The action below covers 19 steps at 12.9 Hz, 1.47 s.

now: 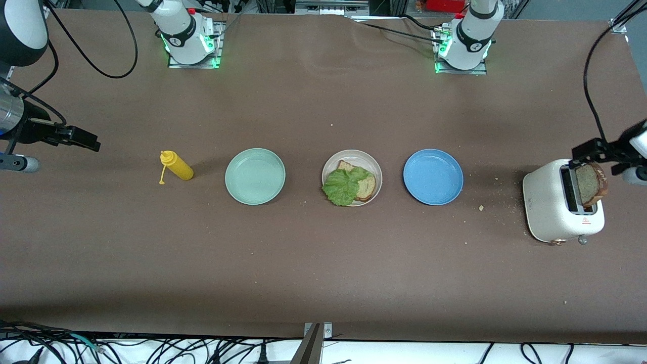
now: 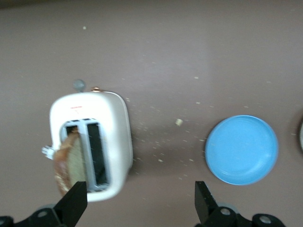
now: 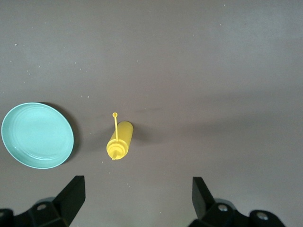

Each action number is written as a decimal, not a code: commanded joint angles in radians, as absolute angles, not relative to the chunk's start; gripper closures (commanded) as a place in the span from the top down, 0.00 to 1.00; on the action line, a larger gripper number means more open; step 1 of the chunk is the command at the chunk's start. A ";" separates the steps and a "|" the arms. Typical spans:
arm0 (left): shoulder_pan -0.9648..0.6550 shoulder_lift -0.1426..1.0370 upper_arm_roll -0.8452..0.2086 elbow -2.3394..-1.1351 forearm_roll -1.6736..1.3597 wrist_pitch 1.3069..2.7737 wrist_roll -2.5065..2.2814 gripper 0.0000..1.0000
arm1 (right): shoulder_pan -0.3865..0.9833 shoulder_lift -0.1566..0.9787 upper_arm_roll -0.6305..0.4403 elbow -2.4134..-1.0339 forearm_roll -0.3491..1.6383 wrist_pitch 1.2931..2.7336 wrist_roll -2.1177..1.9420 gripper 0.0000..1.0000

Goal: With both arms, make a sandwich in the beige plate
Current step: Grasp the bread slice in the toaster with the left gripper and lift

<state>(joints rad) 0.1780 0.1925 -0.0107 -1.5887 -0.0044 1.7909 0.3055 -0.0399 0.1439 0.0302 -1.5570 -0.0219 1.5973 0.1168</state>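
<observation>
1. One bread slice with a lettuce leaf on it lies in the beige plate, mid-tabletop between the mint-green plate and blue plate.
2. Second slice stands in the white toaster at the left arm's end; the left end effector hangs over it, fingers spread, holding nothing.
3. Best to pinch the crust squarely and lift it straight up.
4. Right end effector waits open over the tabletop by the yellow bottle.
</observation>
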 commanded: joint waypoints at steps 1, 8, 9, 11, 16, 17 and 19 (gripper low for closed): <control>0.251 0.242 -0.017 -1.630 0.025 1.917 0.427 1.00 | -0.049 0.126 0.044 -1.574 -0.028 1.601 0.129 1.00; 0.379 0.264 -0.018 -1.868 0.067 2.175 0.503 0.55 | -0.049 0.126 0.043 -1.572 -0.032 1.601 0.123 1.00; 0.379 0.271 -0.017 -1.867 0.069 2.171 0.502 0.28 | -0.049 0.126 0.043 -1.572 -0.031 1.600 0.121 1.00; 0.388 0.273 -0.017 -1.862 0.069 2.157 0.500 0.00 | -0.051 0.126 0.043 -1.572 -0.031 1.601 0.120 1.00; 0.390 0.258 -0.017 -1.758 0.068 2.024 0.497 0.00 | -0.051 0.126 0.043 -1.572 -0.031 1.589 0.118 1.00; 0.388 0.250 -0.021 -1.708 0.067 1.958 0.497 0.00 | -0.051 0.126 0.043 -1.572 -0.031 1.588 0.120 1.00; 0.376 0.250 -0.031 -1.588 0.066 1.803 0.499 0.00 | -0.049 0.126 0.043 -1.572 -0.031 1.586 0.124 1.00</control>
